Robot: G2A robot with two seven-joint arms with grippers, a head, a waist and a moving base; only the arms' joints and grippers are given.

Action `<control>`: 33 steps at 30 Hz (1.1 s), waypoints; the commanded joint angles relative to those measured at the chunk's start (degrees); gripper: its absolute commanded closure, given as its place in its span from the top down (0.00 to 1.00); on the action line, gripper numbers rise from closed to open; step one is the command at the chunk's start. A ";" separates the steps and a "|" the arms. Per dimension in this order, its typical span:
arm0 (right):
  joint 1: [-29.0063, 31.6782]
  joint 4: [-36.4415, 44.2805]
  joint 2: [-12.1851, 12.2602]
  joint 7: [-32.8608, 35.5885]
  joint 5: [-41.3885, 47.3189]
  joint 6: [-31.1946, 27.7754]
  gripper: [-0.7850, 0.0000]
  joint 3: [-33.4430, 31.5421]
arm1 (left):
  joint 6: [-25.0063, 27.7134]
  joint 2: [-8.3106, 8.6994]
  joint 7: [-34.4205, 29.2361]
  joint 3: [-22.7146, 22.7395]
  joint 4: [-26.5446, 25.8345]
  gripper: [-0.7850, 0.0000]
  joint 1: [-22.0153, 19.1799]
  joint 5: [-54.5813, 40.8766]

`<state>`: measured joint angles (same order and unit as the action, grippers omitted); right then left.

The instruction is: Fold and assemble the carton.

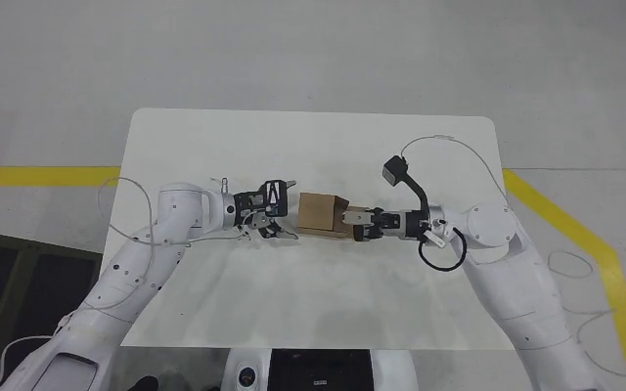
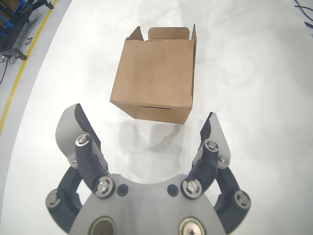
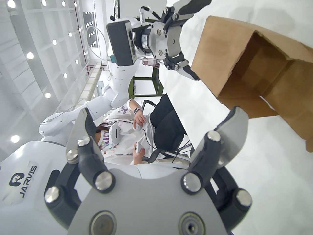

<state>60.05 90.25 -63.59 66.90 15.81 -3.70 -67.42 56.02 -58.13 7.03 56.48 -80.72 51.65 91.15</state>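
Note:
A brown cardboard carton [image 1: 321, 213] lies on its side at the middle of the white table [image 1: 293, 137]. Its closed, tucked end [image 2: 159, 113] faces my left gripper [image 2: 144, 119], which is open a short way in front of that end, touching nothing. The far end [image 3: 256, 74] is open with loose flaps and faces my right gripper [image 3: 161, 116], also open, with one finger [image 3: 236, 121] close beside the edge of a flap. In the top view the left gripper [image 1: 290, 210] and right gripper [image 1: 354, 227] flank the carton from either side. The left gripper [image 3: 193, 37] also appears beyond the carton in the right wrist view.
Bare white tabletop [image 2: 244, 74] surrounds the carton on all sides. Yellow floor tape [image 1: 59, 176] runs beside the table, and a blue rack [image 2: 14, 5] stands on the floor beyond its edge.

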 commanded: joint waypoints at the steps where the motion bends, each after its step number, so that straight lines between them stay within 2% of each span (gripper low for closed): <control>1: -0.01 0.03 0.12 -0.27 -1.86 0.75 1.00 0.32 | 0.36 -0.43 -0.90 -0.68 1.03 1.00 -0.73 -2.60; 12: 7.24 0.87 0.70 -4.25 1.27 -0.46 1.00 -1.11 | 0.01 -2.70 -6.20 -4.81 5.08 1.00 -3.83 -12.15; 16: 9.51 1.33 0.61 -6.03 5.04 -3.98 1.00 -1.58 | 0.22 -3.17 -7.05 -5.28 6.61 1.00 -4.19 -15.50; 25: 9.78 1.26 0.62 -6.42 5.01 -4.90 1.00 -1.67 | -0.28 -3.39 -6.93 -4.88 7.52 1.00 -3.50 -18.13; 28: 10.81 1.45 0.33 -9.07 5.80 -4.93 1.00 -0.44 | -0.97 -3.35 -6.30 -4.47 7.51 1.00 -2.93 -18.45; 33: 10.13 -1.96 -0.35 -11.59 7.22 -8.57 1.00 1.68 | -1.61 -3.33 -5.73 -4.05 7.21 1.00 -2.10 -18.77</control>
<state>70.45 89.03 -63.84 55.52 22.76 -11.35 -66.03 54.47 -61.48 1.25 52.38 -73.42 49.38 72.38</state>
